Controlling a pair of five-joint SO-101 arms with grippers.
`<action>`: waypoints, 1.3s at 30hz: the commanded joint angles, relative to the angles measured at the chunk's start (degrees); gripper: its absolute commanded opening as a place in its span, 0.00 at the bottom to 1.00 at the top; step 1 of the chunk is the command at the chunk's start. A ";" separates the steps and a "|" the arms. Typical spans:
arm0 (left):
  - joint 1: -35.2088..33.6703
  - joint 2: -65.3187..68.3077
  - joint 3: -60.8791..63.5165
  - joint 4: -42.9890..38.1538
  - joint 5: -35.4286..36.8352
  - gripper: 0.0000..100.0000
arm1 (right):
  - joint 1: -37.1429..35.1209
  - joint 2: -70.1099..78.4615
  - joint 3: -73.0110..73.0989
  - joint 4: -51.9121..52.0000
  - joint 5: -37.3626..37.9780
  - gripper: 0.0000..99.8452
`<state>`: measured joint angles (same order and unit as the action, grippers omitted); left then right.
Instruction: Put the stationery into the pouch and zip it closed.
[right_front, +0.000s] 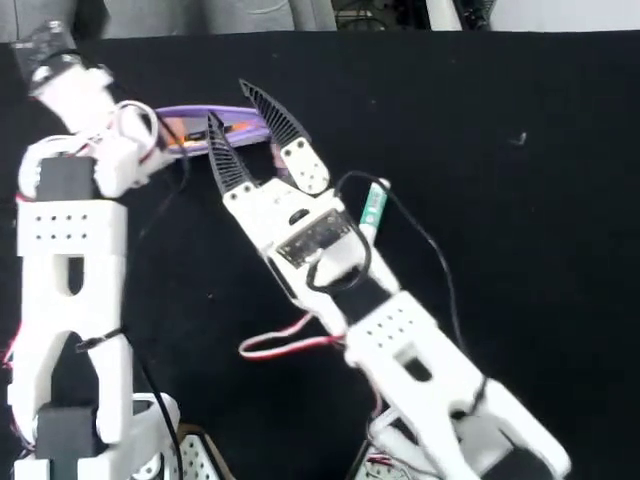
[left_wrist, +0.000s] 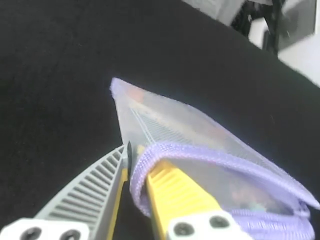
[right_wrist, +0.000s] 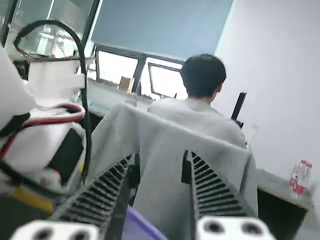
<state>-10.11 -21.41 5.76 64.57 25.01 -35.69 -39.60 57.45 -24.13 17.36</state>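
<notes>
The pouch (right_front: 205, 116) is clear mesh with purple trim and is held up over the back left of the black table, with orange items showing inside. My left gripper (left_wrist: 132, 155) is shut on the pouch's (left_wrist: 200, 135) purple zipper edge at one end, the grey finger outside and the yellow one under the trim. In the high view the left gripper (right_front: 168, 140) sits at the pouch's left end. My right gripper (right_front: 228, 102) hangs open over the pouch's right part, its black fingers spread. The right gripper (right_wrist: 160, 160) holds nothing. A green-and-white stationery piece (right_front: 373, 208) lies beside the right arm.
The black table (right_front: 520, 200) stretches wide to the right. Red-and-white cables (right_front: 285, 345) trail by the right arm's base. The left arm's white body (right_wrist: 40, 130) stands close beside the right gripper.
</notes>
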 joint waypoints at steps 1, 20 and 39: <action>-5.67 -0.88 -0.92 -2.90 -0.26 0.03 | 0.88 -9.27 -5.41 25.14 0.26 0.15; -9.45 -0.53 -0.92 -5.10 -0.53 0.03 | 10.20 15.16 -14.64 57.76 -11.52 0.15; -9.45 -0.53 -0.57 -5.10 -0.53 0.03 | 10.46 70.73 -69.93 93.01 -54.51 0.15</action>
<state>-19.08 -21.41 5.85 61.41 25.01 -25.58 28.09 -5.41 65.01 -35.21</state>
